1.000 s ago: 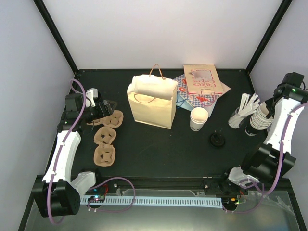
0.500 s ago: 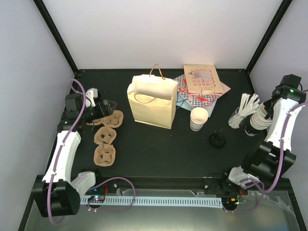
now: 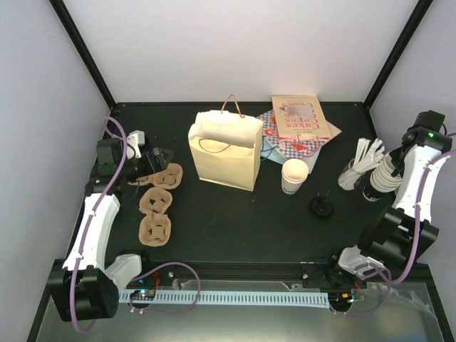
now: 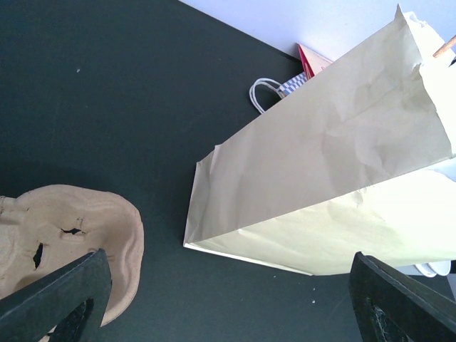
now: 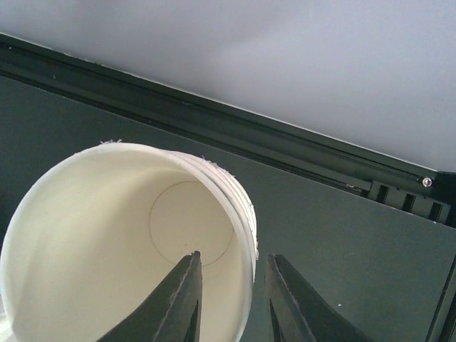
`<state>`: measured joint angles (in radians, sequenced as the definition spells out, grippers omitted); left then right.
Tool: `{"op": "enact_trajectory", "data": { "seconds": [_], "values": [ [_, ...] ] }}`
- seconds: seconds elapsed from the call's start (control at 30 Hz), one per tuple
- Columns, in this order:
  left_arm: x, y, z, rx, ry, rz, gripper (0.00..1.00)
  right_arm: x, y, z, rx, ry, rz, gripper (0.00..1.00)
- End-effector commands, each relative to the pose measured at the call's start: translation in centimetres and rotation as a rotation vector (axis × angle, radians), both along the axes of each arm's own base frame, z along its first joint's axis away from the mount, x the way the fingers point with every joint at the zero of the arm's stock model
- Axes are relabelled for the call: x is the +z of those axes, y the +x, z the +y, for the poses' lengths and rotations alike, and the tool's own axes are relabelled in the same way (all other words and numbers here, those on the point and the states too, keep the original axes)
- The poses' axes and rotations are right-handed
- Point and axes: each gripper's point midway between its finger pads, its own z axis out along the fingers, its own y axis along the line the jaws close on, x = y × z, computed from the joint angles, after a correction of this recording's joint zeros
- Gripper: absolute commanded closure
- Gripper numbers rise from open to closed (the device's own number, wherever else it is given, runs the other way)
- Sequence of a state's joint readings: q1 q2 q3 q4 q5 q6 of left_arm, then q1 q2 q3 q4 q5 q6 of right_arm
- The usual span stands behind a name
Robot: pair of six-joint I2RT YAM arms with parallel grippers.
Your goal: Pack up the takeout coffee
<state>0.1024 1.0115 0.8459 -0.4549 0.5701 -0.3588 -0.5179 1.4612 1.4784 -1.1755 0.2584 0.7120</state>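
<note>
No cup with a black lid on it shows. A single lidless cream cup (image 3: 294, 175) stands right of the tan paper bag (image 3: 224, 153), and a round black lid (image 3: 322, 207) lies apart on the table. My right gripper (image 3: 392, 165) is at the stack of nested cream cups (image 3: 383, 178). In the right wrist view the right gripper (image 5: 233, 255) is slightly open astride the top cup's rim (image 5: 242, 214), one finger inside and one outside. My left gripper (image 3: 153, 160) is wide open and empty over the carriers, with the bag (image 4: 335, 171) ahead of it.
Two brown moulded cup carriers (image 3: 155, 206) lie at the left; one shows in the left wrist view (image 4: 71, 242). Printed paper bags (image 3: 299, 125) lie behind the tan bag. A holder of white utensils (image 3: 360, 167) stands beside the cup stack. The side wall is close on the right.
The right wrist has shifted slightly down over the cup stack. The left arm has not moved.
</note>
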Motion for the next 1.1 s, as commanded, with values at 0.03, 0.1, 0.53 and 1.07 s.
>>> {"op": "enact_trajectory", "data": {
  "seconds": [0.03,0.1,0.53,1.07],
  "values": [
    [0.8,0.1,-0.4,-0.022,0.004,-0.039,0.06,-0.2,0.1,-0.4,-0.008,-0.008,-0.003,0.73],
    [0.8,0.1,-0.4,-0.022,0.004,-0.039,0.06,-0.2,0.2,-0.3,-0.007,-0.008,-0.006,0.74],
    [0.8,0.1,-0.4,-0.023,0.003,-0.038,0.06,0.0,0.2,-0.2,-0.006,-0.004,-0.013,0.8],
    [0.9,0.1,-0.4,-0.022,0.004,-0.04,0.06,2.9,-0.1,0.4,-0.007,-0.011,-0.082,0.95]
  ]
}}
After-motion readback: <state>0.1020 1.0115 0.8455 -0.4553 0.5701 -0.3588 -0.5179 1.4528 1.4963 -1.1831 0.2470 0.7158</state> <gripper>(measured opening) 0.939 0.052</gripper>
